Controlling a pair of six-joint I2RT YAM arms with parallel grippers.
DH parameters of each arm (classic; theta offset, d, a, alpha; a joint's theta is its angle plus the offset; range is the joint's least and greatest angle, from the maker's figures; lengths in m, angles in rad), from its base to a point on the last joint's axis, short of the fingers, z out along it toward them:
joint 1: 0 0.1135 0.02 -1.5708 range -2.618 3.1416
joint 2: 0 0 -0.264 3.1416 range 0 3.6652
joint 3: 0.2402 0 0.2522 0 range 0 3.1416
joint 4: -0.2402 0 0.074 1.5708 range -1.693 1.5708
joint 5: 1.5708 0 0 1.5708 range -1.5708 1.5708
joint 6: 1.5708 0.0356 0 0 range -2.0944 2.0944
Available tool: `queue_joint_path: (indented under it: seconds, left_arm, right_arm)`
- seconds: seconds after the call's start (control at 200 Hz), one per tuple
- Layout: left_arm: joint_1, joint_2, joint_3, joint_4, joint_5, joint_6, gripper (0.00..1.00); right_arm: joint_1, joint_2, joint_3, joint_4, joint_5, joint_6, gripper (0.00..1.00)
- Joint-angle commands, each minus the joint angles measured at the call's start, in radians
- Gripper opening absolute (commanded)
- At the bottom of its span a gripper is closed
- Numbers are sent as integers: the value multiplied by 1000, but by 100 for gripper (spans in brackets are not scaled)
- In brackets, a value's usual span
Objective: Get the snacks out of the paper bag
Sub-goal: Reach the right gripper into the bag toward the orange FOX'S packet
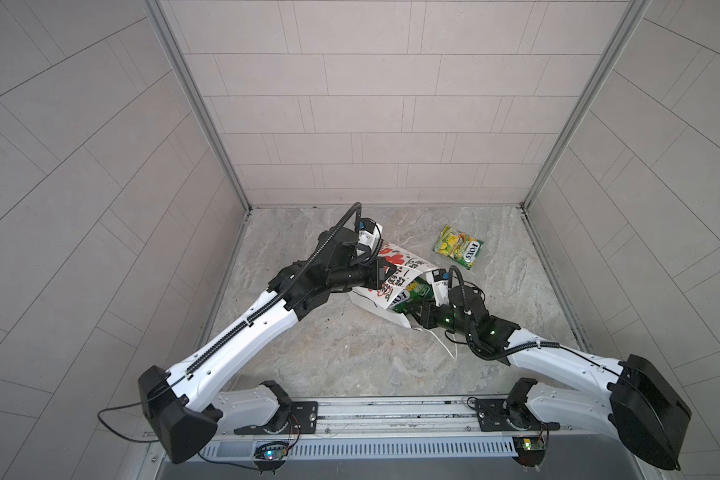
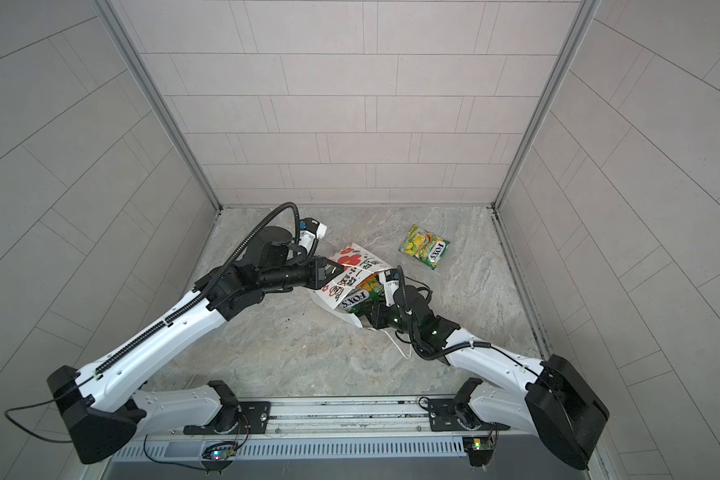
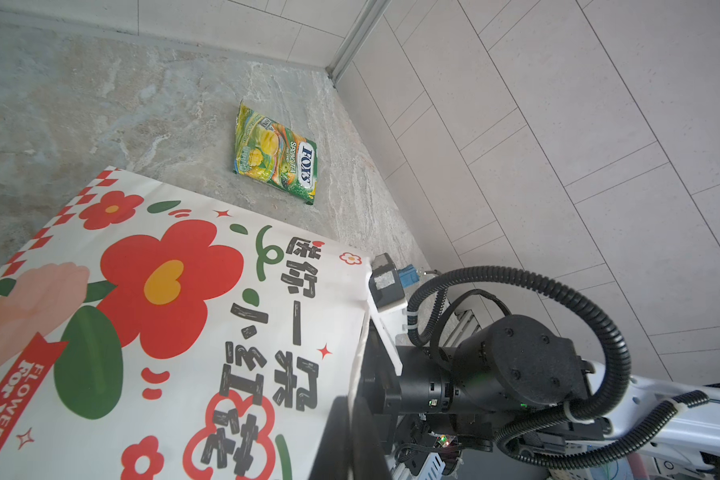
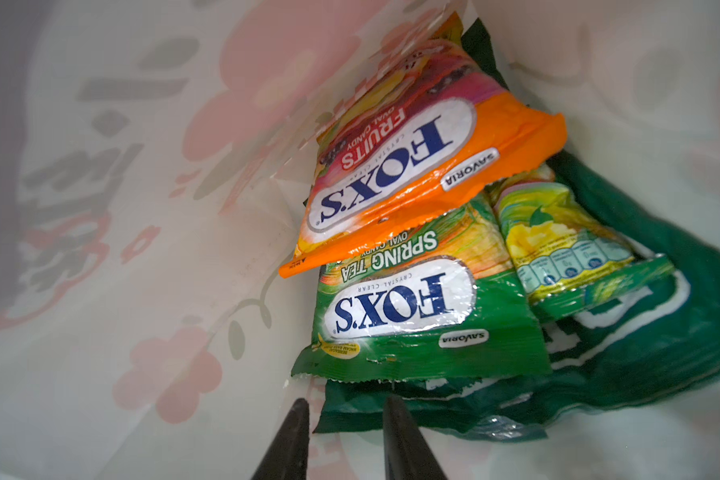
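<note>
**A:** What have the left fingers [image 3: 338, 440] got?

**B:** They're clenched on the left side of the paper bag [image 1: 404, 266], which lies tipped over on the desk [image 1: 350, 353].

**A:** And the snacks?

**B:** The orange packet [image 4: 391, 166], green FOX'S packet [image 4: 412, 316] and dark green crisp bag [image 4: 641, 353] are inside. They sit just beyond the right fingers [image 4: 296, 440], which are parted, grasping nothing, with bag walls around them. A loose FOX'S packet [image 1: 458, 246] lies far right.

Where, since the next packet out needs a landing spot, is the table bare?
Widest bare patch: the table front, between the paper bag and the base rail. Also bare: the strip along the back wall, and the right side nearer than the loose FOX'S packet. Crowded: the middle, where the left gripper holds the bag and the right gripper reaches inside.
</note>
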Motion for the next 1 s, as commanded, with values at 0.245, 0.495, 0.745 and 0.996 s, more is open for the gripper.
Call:
queue_joint_path:
  seconds: [0.245, 0.495, 0.745, 0.996]
  left_arm:
    - [-6, 12, 28, 44, 11, -6, 0]
    - [-9, 15, 25, 46, 16, -5, 0]
    - [-11, 18, 27, 48, 13, -6, 0]
    - [-12, 22, 23, 58, 6, -11, 0]
  right_arm:
    - [10, 64, 19, 118, 66, 126, 41]
    - [22, 124, 20, 234, 123, 256, 47]
    - [37, 180, 42, 297, 167, 324, 49]
    - [48, 251, 81, 335, 179, 353, 55]
